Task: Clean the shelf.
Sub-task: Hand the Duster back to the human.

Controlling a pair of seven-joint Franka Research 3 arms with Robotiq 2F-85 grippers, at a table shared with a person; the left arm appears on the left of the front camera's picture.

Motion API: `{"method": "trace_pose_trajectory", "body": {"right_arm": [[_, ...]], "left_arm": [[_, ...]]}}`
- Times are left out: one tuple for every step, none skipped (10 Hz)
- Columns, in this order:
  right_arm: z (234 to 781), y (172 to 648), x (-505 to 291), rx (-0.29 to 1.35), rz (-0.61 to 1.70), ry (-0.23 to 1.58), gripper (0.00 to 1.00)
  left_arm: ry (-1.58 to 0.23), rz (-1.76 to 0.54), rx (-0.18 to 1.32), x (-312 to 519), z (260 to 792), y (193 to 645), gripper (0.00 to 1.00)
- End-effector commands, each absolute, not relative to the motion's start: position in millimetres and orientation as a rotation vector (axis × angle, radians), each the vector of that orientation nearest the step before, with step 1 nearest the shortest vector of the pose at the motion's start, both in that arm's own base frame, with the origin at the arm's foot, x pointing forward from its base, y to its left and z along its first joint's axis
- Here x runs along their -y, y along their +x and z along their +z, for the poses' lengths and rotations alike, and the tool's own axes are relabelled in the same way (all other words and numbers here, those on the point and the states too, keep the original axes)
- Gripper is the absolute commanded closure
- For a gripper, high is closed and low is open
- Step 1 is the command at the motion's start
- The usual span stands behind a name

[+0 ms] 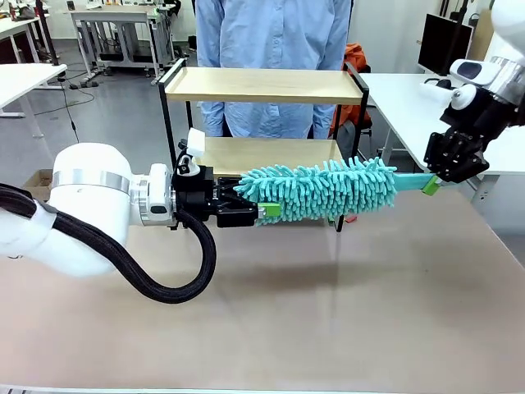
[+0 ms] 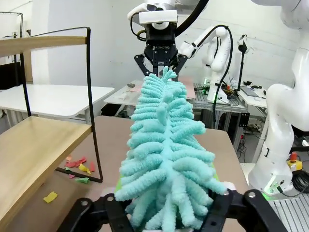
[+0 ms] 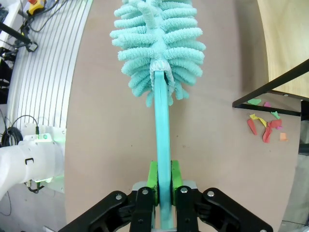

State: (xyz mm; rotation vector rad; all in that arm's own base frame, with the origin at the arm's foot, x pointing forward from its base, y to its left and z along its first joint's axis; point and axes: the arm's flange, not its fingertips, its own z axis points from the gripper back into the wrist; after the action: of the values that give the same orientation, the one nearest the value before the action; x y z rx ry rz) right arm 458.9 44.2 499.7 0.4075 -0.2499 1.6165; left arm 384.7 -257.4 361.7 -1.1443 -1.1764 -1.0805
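While the shelf (image 1: pixel 264 86) stands at the far middle of the table (image 1: pixel 328 328) in the front view, just before the person (image 1: pixel 275 33), a teal duster (image 1: pixel 324 190) hangs level in front of its lower board, above the tabletop. The right gripper (image 1: pixel 432 184) is clenched on the handle end at the right. The left gripper (image 1: pixel 264 213) sits at the fluffy head's left end, but whether it grips I cannot tell.

In the left wrist view, the fluff (image 2: pixel 166 159) lies between the left gripper's fingers (image 2: pixel 219 205), which look part-way closed around it, with no firm hold evident. A yellow scrap (image 2: pixel 50 196) lies on the table just off the lower board (image 2: pixel 29 159), and more scraps (image 2: pixel 77 166) lie on the table beside the frame.

In the right wrist view, green pads (image 3: pixel 152 181) pinch the handle (image 3: pixel 162 145), with scraps (image 3: pixel 263 125) to the right by the shelf foot.

By my reading, cleaning has hardly begun: the duster appears mid-handover, and the debris remains.
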Motion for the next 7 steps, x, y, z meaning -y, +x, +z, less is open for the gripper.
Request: {"method": "trace_pose_trajectory", "body": {"right_arm": [[502.6, 458.0, -42.9, 0.236, 1.609, 0.400, 0.87], [502.6, 458.0, -42.9, 0.236, 1.609, 0.400, 0.87], [502.6, 458.0, -42.9, 0.236, 1.609, 0.400, 0.87], [502.6, 458.0, -42.9, 0.236, 1.609, 0.400, 0.87], [502.6, 458.0, -42.9, 0.236, 1.609, 0.400, 0.87], [502.6, 458.0, -42.9, 0.236, 1.609, 0.400, 0.87], [502.6, 458.0, -42.9, 0.236, 1.609, 0.400, 0.87]], "left_arm": [[-1.169, -1.051, 1.172, 260.5, 366.1, 385.7, 1.00], [-1.188, -1.056, 1.164, 262.1, 365.8, 385.3, 1.00], [-1.196, -1.055, 1.161, 262.5, 365.4, 385.0, 0.87], [-1.198, -1.054, 1.160, 262.4, 365.8, 385.3, 0.97], [-1.212, -1.051, 1.155, 262.5, 366.2, 385.5, 1.00], [-1.220, -1.052, 1.150, 263.1, 365.3, 384.8, 1.00], [-1.204, -1.054, 1.147, 263.7, 364.7, 383.6, 1.00]]}}
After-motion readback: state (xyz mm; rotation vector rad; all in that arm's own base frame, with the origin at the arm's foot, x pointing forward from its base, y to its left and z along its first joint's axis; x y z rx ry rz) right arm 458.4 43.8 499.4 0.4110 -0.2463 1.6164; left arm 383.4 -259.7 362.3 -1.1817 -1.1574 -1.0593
